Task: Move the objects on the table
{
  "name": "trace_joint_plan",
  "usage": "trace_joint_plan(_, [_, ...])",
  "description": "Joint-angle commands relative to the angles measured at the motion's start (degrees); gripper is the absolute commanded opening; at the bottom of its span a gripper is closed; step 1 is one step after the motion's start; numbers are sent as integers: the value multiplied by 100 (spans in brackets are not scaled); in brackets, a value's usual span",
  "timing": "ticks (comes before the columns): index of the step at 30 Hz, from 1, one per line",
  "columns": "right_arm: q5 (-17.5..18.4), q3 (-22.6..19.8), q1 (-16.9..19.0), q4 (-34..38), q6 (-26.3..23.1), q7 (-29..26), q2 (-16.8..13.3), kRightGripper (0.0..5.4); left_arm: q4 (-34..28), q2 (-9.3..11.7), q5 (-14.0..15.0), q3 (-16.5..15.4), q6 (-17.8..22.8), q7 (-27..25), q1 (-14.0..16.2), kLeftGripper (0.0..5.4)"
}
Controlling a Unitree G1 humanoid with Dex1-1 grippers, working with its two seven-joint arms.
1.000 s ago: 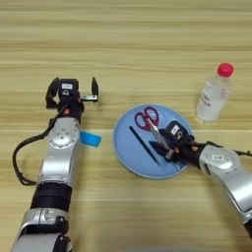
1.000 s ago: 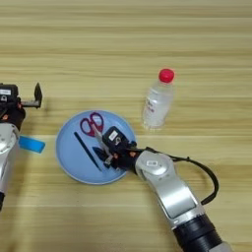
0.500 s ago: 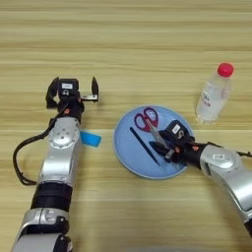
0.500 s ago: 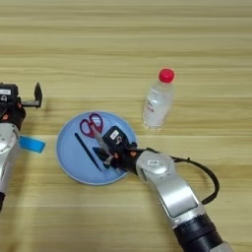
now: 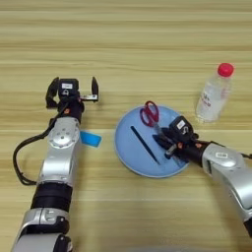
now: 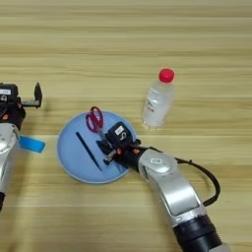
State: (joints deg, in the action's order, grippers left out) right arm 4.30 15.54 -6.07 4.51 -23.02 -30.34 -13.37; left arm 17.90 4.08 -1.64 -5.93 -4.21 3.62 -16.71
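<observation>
the right gripper (image 5: 166,146) sits on the scissors' (image 5: 151,117) hard, slippery blades on the blue plate (image 5: 129,158), fingers unclear; the left gripper (image 5: 72,92) waits wide.

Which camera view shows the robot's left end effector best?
The left eye view: the whole left end effector shows there, both black fingers spread open above the small flat blue strip. The right eye view cuts it at the picture edge, showing only one finger.

Hardly any change vs 1 s ago. Right pincer (image 5: 167,146) crept a hair toward 2 o'clock on the plate (image 5: 129,155), by the scissors (image 5: 151,116).
</observation>
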Motion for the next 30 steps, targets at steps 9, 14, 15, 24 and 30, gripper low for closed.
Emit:
trace_joint_plan(9, [142, -107, 43, -48, -136, 31, 44, 22, -36, 1, 8, 6, 32, 37, -58, 540])
trace_joint_plan(14, [224, -133, 40, -42, -184, 26, 61, 21, -34, 1, 8, 5, 37, 42, -61, 540])
trace_joint_plan(15, [238, -144, 38, -33, -183, 34, 67, 21, -34, 1, 8, 5, 38, 42, -61, 540])
trace_joint_plan(24, [541, -450, -16, 295, -122, 117, 212, 21, -15, 5, 10, 5, 30, 42, -75, 540])
trace_joint_plan(30, [644, -551, -17, 529, -88, 176, 247, 21, 71, 24, -32, 25, 8, 48, -101, 540])
